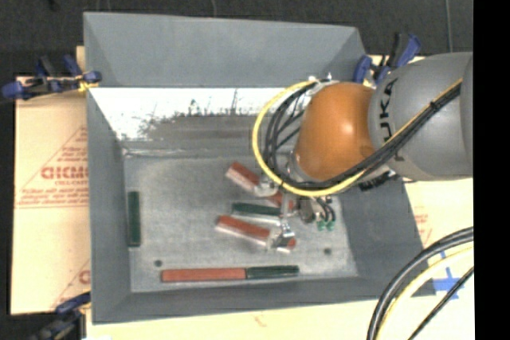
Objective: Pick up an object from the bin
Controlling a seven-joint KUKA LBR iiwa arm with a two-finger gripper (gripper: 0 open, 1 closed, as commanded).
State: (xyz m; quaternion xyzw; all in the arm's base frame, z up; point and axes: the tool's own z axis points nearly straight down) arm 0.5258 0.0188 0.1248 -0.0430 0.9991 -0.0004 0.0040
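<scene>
The gripper (284, 225) is down on the bin (215, 52) floor, under the orange cover (335, 131). Whether it is open or closed I cannot tell; the wrist hides too much of it, and nothing shows gripped in it.

The likely pick lies right at its tip: a red bar (241, 229), whose right end meets the gripper, running off to its left. Just behind that lies a green bar (253, 209), also ending at the gripper, and further back another red bar (241, 175), tilted.

The risk is the crowding. Red bar and green bar lie close and nearly parallel (a thin gap at best), so a close here could catch both ends, or pinch one end only and let it swing and slip on the lift. Pressing down could also skid a bar sideways.

To the gripper's right sit its own small green hose fittings, near the right wall, so room is tight there. In front, a long stick (227, 275) lies along the near wall. Far left is a green strip (134, 219); the floor between is open. Straight up looks like the clean way out.
</scene>
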